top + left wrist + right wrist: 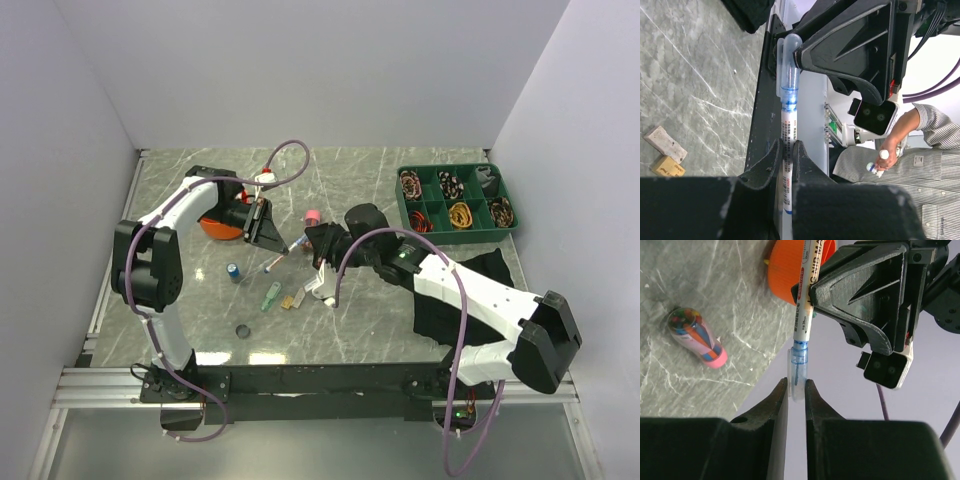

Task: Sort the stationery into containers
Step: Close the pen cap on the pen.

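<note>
The left gripper (785, 149) is closed tightly on the body of a white pen (789, 125). The right gripper (796, 386) is pinched on its clear cap (798, 365). The pen is held above the table (380, 312) between the two arms, right of the orange pot (213, 228). The pink tube (696, 337) lies just behind.

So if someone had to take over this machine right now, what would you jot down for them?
Left gripper: shut on the barrel of the white pen.
Right gripper: shut on the same pen's clear cap end, so the pen spans both.
Orange pot: beside the left arm, contents hidden.
Done: cannot tell.
Left: this pen, plus the pink tube, blue cylinder, green clip and yellow eraser, all but the pen loose on the table.
</note>
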